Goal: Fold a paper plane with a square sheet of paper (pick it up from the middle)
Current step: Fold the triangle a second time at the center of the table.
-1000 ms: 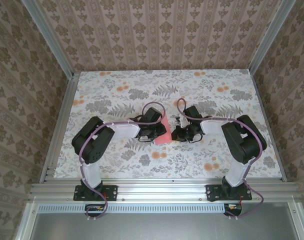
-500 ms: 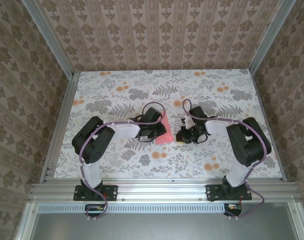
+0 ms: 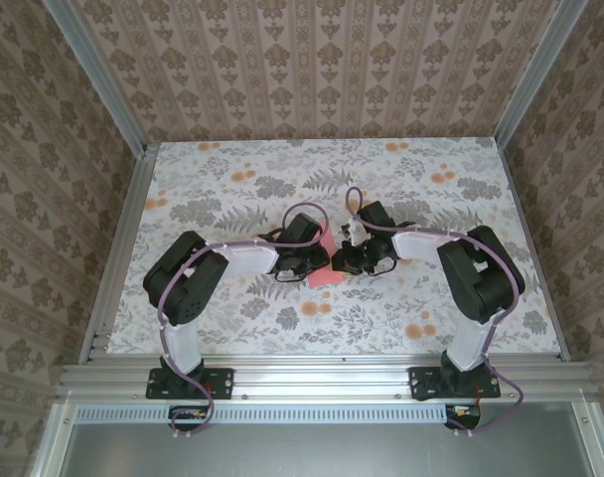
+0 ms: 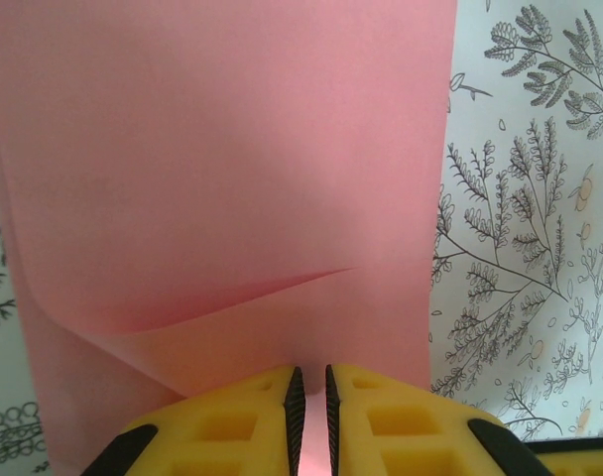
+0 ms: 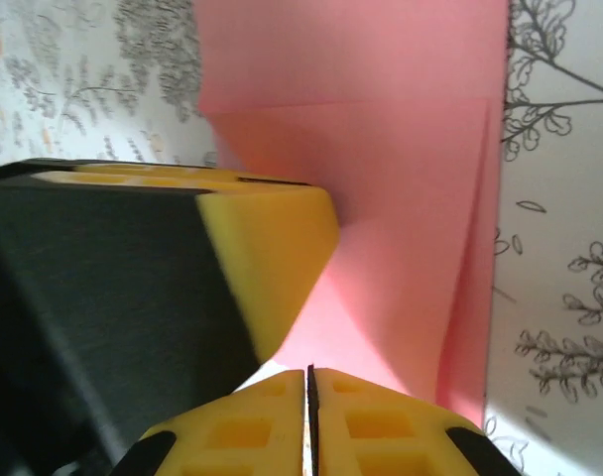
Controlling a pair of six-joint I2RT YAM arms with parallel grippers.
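Left fingers (image 4: 300, 389) nearly closed, over paper (image 4: 222, 178); pink shows in slit between them. Right fingers (image 5: 316, 385) nearly closed, tips at folded paper; grip there unclear. Worktop (image 3: 431, 179): white, grey leaves, orange flowers. Walls (image 3: 302, 60): beige patterned wallpaper; aluminium frame (image 3: 118, 248) along edges. Top view: paper at frame centre, flat, lying between both sets of fingers.
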